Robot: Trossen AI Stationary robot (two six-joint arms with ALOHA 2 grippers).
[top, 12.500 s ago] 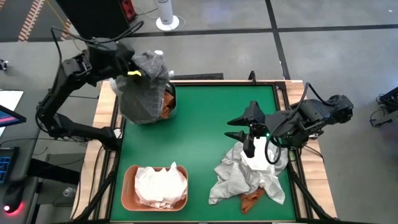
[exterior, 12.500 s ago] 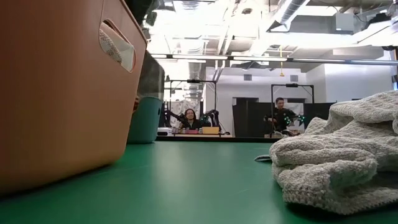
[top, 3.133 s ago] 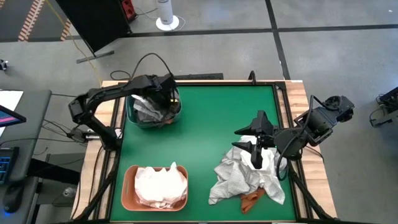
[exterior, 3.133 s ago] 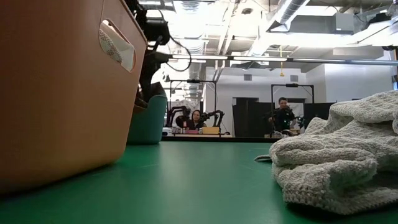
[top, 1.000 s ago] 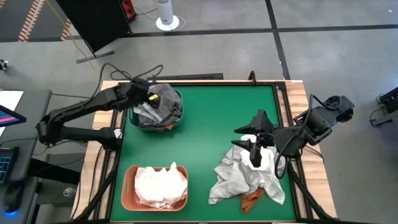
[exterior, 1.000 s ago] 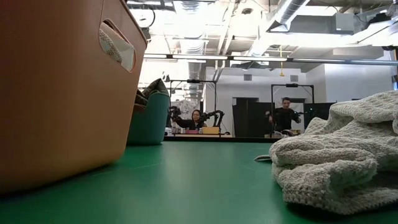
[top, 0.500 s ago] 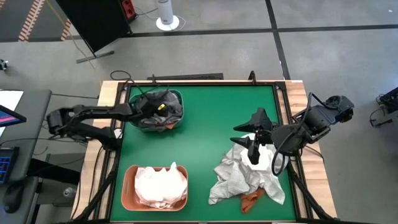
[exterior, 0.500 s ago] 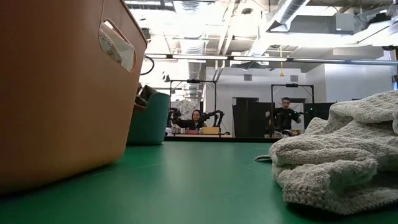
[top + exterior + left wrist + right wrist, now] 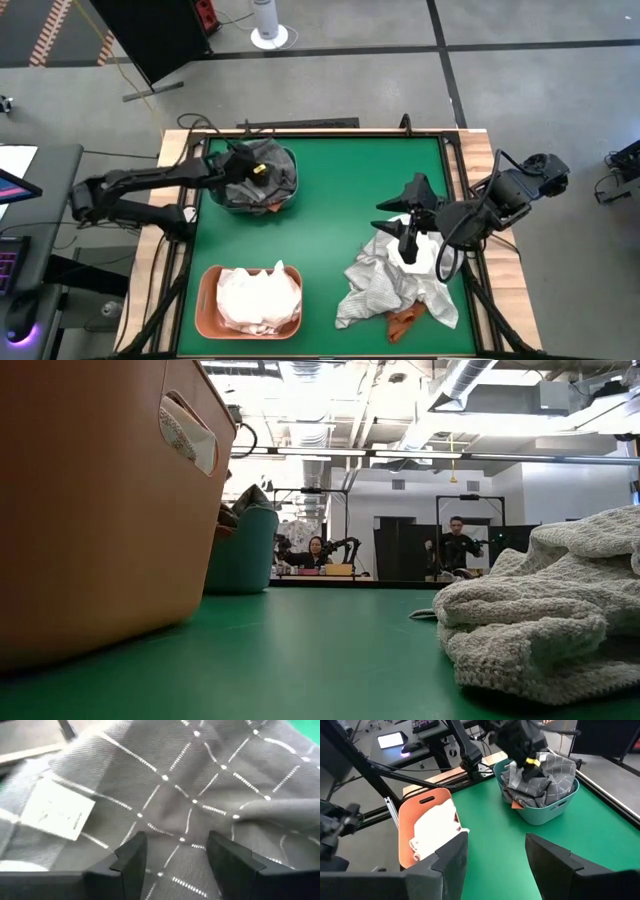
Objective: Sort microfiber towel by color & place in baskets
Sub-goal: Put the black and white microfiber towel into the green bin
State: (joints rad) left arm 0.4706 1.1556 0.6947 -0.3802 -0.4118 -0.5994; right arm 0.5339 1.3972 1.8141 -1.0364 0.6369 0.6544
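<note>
Left gripper (image 9: 262, 172): fingers parted, empty, right over the grey white-gridded microfiber towel (image 9: 200, 795).
Grey towel: heaped in the teal plastic tub (image 9: 213, 187), far-left corner.
Right gripper (image 9: 398, 221): fingers apart, empty, above the pale checked towel pile (image 9: 390, 285).
Salmon tub (image 9: 205, 300): holds white towels (image 9: 260, 297).
</note>
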